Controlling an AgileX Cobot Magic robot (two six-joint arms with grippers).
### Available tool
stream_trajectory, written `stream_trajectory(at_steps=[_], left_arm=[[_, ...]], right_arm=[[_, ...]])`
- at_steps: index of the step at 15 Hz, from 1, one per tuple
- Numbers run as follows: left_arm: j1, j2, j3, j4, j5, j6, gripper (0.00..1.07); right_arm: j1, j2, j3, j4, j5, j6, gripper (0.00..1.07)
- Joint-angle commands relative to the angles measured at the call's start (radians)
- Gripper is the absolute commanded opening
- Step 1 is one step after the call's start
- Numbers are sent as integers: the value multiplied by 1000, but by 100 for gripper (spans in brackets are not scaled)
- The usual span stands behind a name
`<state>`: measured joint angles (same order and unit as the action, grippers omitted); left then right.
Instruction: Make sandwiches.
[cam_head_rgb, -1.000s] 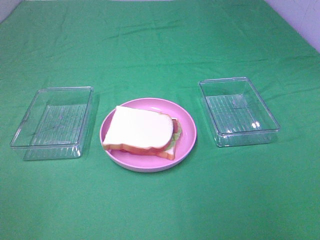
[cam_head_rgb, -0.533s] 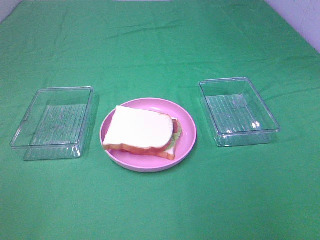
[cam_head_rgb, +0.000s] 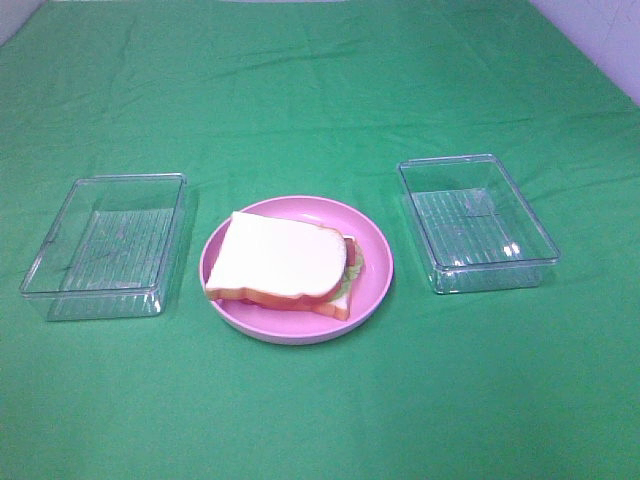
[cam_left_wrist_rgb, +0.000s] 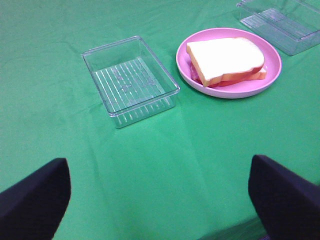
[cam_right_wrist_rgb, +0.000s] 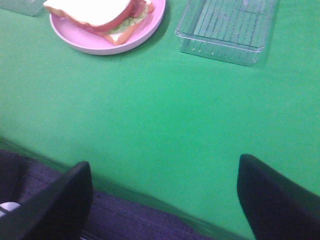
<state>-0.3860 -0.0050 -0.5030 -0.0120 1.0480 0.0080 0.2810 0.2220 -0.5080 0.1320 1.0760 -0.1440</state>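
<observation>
A stacked sandwich (cam_head_rgb: 283, 265), white bread on top with orange-brown crust and lettuce and bacon at its edge, lies on a round pink plate (cam_head_rgb: 376, 262) at the table's middle. It also shows in the left wrist view (cam_left_wrist_rgb: 226, 60) and the right wrist view (cam_right_wrist_rgb: 100, 11). Neither gripper shows in the exterior high view. My left gripper (cam_left_wrist_rgb: 160, 192) is open and empty, well back from the plate near the table's front. My right gripper (cam_right_wrist_rgb: 162, 197) is open and empty over the table's front edge.
An empty clear tray (cam_head_rgb: 105, 245) stands left of the plate and another clear tray (cam_head_rgb: 476, 221) to its right. A green cloth (cam_head_rgb: 320, 90) covers the table. The table's front edge (cam_right_wrist_rgb: 125, 192) shows in the right wrist view.
</observation>
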Motion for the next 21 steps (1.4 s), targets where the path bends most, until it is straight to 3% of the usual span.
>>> stream_trajectory(at_steps=[1, 5, 8, 11, 21], left_arm=[[60, -10, 2, -8, -10, -1, 92], [291, -10, 2, -8, -10, -1, 92], [401, -10, 2, -8, -10, -1, 92], [434, -11, 2, -8, -10, -1, 92], [434, -25, 2, -8, -10, -1, 92]], right_arm=[[-99, -3, 3, 6, -9, -17, 75], [-286, -40, 3, 6, -9, -17, 75], [-304, -150, 3, 17, -10, -17, 75], [-304, -237, 3, 21, -10, -17, 75], [-304, -235, 4, 28, -9, -17, 75]])
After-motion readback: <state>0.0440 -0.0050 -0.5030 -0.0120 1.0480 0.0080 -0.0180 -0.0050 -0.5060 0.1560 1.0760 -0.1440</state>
